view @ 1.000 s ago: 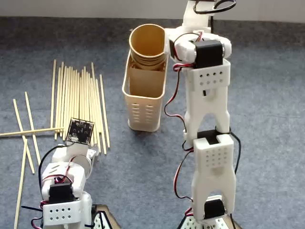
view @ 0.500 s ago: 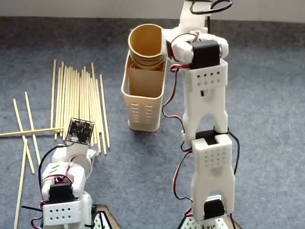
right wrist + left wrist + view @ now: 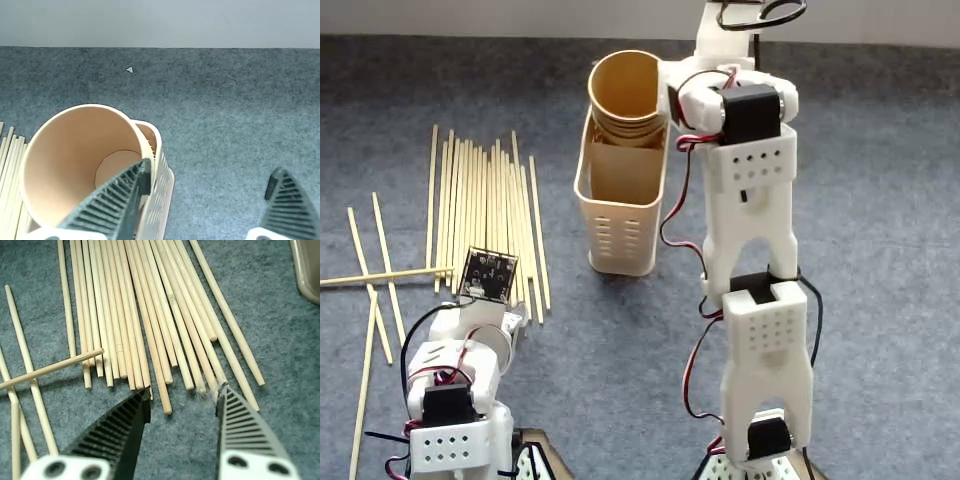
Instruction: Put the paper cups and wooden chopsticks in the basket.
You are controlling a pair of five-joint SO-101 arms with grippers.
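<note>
Since the tan paper cups (image 3: pixel 628 95) sit in the cream slotted plastic basket (image 3: pixel 620 240), the spread-open left gripper (image 3: pixel 183 392) should lower squarely over pale wooden chopsticks (image 3: pixel 150 315) on the carpet (image 3: pixel 880 250); the right gripper (image 3: pixel 211 170) gapes beside the cups.

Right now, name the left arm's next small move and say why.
Probably lower the left gripper onto the pale wooden chopsticks and close. Its jaws stand open over the bundle's near ends, holding nothing, while the stacked tan paper cups already sit in the cream slotted plastic basket.
</note>
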